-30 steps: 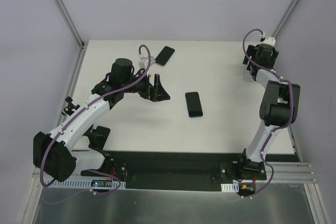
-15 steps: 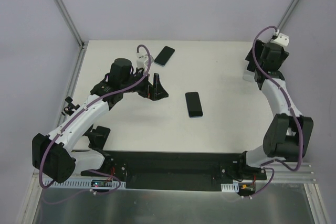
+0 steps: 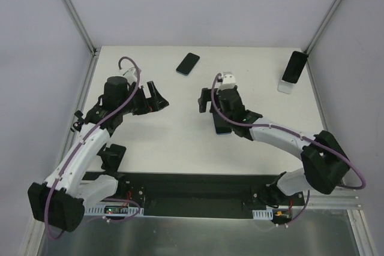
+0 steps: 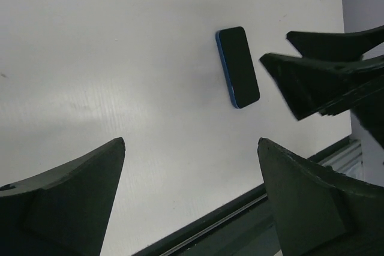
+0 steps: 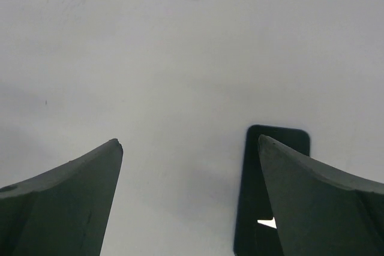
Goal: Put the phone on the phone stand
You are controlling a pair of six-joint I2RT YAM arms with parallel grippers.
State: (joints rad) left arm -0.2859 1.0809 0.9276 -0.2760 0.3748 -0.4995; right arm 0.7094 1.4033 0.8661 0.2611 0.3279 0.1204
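Top external view: the blue-edged phone [image 3: 222,128] lies flat near the middle of the white table [image 3: 180,145], its far end hidden under my right arm's wrist. The phone stand [image 3: 287,86] sits at the far right corner, well apart from it, and a dark phone [image 3: 294,65] is leaning on it. A third phone [image 3: 188,63] lies flat by the far edge, left of centre.

On the right wrist camera, the right gripper [image 5: 189,141] hangs over bare table with its jaws spread wide and nothing between them. The blue-edged phone shows partly behind its right finger, and I can't tell whether the two touch.

The left gripper [image 4: 191,141] hovers over the left side of the table, apart from the blue-edged phone, its jaws also wide and holding nothing. From its camera I see that phone lying flat, with the right gripper's fingers [image 4: 312,70] just beside it.
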